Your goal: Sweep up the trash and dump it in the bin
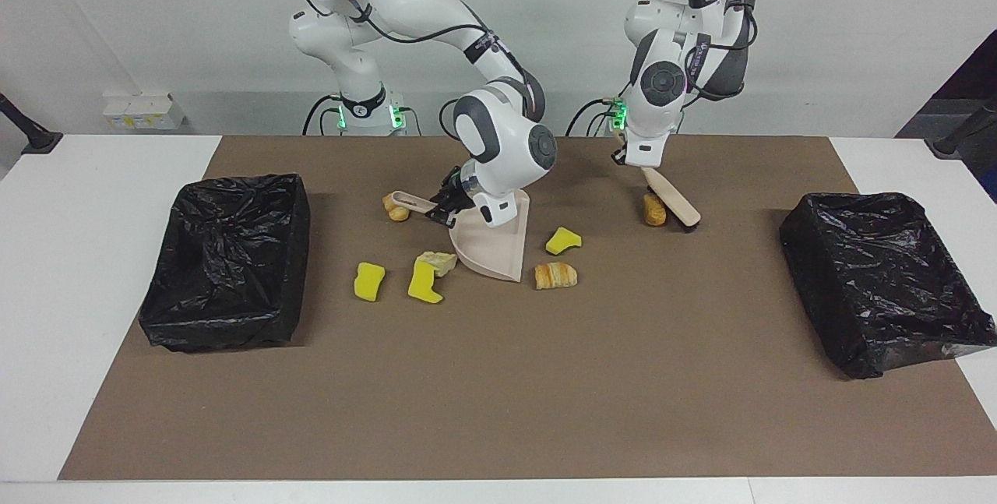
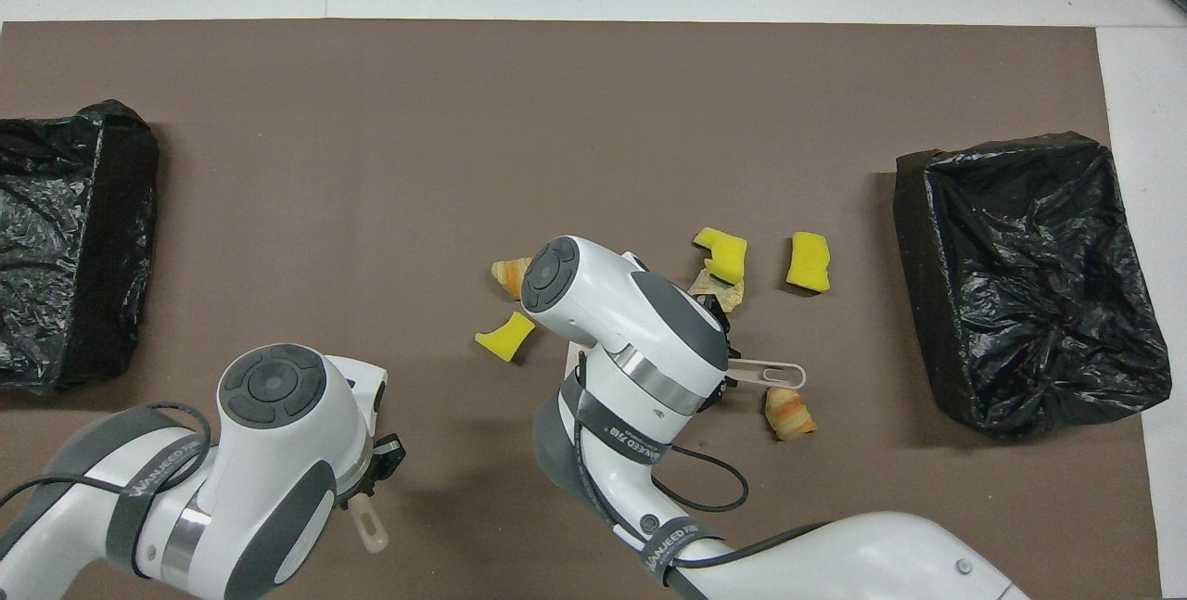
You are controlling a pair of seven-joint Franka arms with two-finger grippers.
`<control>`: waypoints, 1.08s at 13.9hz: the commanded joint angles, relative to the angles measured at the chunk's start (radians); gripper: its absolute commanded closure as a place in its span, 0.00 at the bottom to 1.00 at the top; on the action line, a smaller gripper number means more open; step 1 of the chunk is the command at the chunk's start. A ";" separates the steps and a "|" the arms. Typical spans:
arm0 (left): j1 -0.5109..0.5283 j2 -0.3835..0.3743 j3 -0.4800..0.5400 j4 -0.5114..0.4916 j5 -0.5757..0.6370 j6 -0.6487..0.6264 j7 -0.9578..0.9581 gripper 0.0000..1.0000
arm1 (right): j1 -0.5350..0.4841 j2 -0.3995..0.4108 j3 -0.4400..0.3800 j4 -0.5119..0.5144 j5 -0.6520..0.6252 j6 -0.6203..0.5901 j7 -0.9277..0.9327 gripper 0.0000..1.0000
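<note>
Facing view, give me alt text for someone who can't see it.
Two white robot arms work over a brown mat: the right claw holds a beige dustpan among yellow sponge chunks and bread scraps, while the left claw holds a brush beside a bread lump. A black-lined bin sits at each end.

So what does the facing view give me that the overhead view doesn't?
Facing only: the brush head angled down beside a bread lump, held by the shut left pincer, and the dustpan tray. Overhead only: just the brush's handle tip; the arms cover that lump and the tray. Both: the right pincer shut on the dustpan handle, both black-lined bins, yellow sponge chunks, and the croissant piece.
</note>
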 commanded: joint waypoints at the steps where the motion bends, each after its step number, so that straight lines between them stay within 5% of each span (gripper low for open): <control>1: -0.012 0.017 0.019 0.010 -0.070 0.064 0.185 1.00 | -0.008 -0.028 0.009 -0.043 -0.020 0.017 0.026 1.00; 8: -0.043 0.241 0.013 0.225 -0.161 0.209 0.456 1.00 | -0.007 -0.039 0.009 -0.065 -0.021 0.040 0.040 1.00; 15: -0.172 0.253 0.013 0.240 -0.273 0.266 0.733 1.00 | 0.001 -0.051 0.009 -0.088 -0.029 0.051 0.040 1.00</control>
